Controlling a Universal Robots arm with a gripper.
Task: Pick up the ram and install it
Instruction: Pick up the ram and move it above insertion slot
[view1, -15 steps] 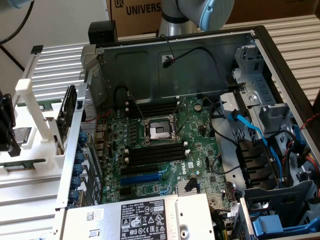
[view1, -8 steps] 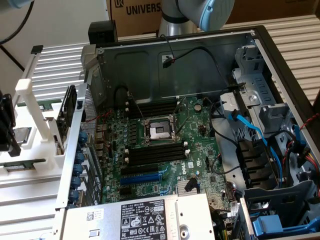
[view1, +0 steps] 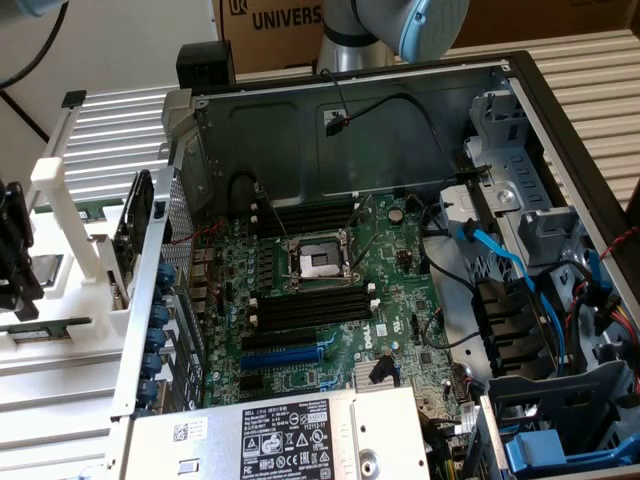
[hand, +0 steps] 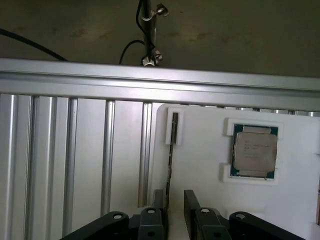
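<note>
**Wrist view.** The gripper stood with its fingers spread, grasping nothing. The ram stood on edge in a slot of the white holder, between the fingers; the processor chip lay in its own recess nearby. I judged the stick light, stiff and fragile, best pinched across its flat faces, clear of the contacts.

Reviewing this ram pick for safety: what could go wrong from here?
1. The ram stands on edge in the white holder, off-centre in the open gripper and close against one finger. Closing could tilt it rather than clamp it squarely.
2. The processor chip sits in a pocket of the same holder nearby, so a sideways drift might knock it.
</note>
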